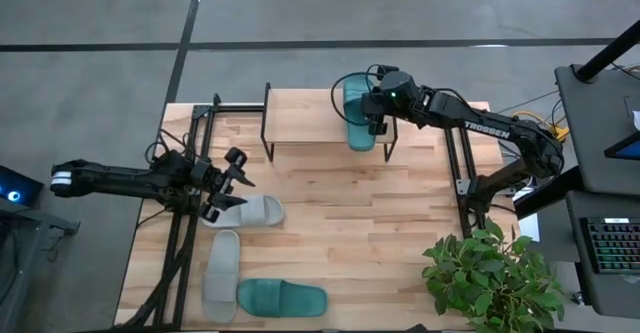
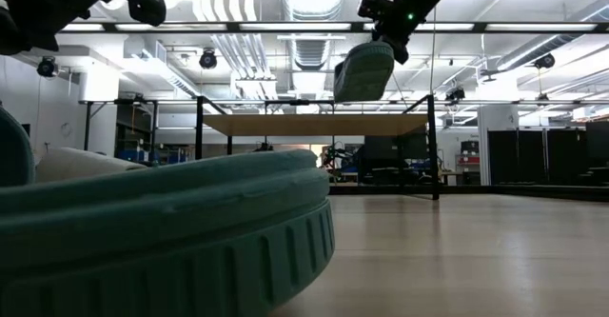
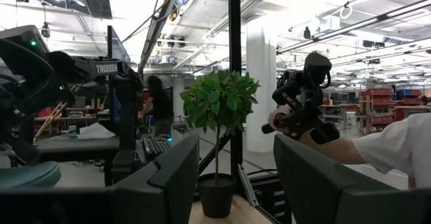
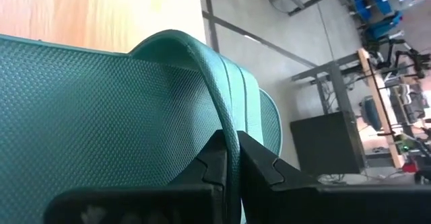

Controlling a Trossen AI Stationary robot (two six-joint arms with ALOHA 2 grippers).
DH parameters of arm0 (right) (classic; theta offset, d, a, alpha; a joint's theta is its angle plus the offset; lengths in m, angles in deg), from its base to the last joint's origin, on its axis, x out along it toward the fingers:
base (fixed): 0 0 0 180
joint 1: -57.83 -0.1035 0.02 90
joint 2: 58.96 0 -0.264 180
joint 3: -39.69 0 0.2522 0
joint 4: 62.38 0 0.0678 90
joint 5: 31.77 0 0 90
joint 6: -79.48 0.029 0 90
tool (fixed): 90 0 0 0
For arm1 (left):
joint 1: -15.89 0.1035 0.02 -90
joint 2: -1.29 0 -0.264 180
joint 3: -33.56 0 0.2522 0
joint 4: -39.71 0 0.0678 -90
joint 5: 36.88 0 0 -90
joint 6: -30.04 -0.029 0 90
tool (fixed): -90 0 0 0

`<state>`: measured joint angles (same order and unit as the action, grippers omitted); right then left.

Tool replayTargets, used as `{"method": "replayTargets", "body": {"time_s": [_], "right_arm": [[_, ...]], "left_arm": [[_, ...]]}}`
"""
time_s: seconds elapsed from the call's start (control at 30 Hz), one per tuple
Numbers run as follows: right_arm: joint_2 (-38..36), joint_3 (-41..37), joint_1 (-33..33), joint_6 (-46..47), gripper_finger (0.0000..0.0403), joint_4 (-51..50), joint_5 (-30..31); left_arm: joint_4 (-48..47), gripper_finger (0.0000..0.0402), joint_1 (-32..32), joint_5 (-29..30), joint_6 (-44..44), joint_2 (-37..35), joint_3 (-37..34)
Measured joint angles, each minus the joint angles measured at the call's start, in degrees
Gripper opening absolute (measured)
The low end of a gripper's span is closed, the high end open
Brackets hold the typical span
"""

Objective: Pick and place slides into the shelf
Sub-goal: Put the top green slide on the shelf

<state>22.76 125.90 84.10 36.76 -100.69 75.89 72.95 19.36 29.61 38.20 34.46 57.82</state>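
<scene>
the right gripper (image 1: 377, 119), clamped on a teal slide's (image 1: 357, 113) thin strap edge above the shelf (image 1: 310, 118), suggests light, flexible foam; left gripper (image 1: 228, 185) hangs apart.

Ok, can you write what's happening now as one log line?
right gripper: shut on teal slide, above shelf | left gripper: open, over grey slide

A robotics lab in an open industrial hall: exposed ceiling ducts (image 2: 238, 12) and strip lights overhead, a grey concrete floor (image 1: 90, 63), workstations (one keyboard (image 1: 610, 245) lit) beside the wooden surface (image 1: 330, 223).
</scene>
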Motion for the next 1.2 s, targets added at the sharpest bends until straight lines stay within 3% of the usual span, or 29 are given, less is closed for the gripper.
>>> {"method": "replayTargets", "body": {"time_s": [0.5,0.87,1.2], "right_arm": [[-1.1,-4.0,2.3,-1.8,0.0011,0.5,-0.3],[-9.7,-14.1,2.3,-3.6,0.0011,13.5,-2.4],[-9.4,-16.5,2.8,-3.4,0.0011,15.1,-1.3]], "left_arm": [[0.0,0.0178,0.0,0.2,0.0,0.6,0.0],[0.0,0.0178,0.0,0.2,-0.1,0.6,0.0],[0.0,0.0178,0.1,3.1,-3.7,0.6,0.0]]}}
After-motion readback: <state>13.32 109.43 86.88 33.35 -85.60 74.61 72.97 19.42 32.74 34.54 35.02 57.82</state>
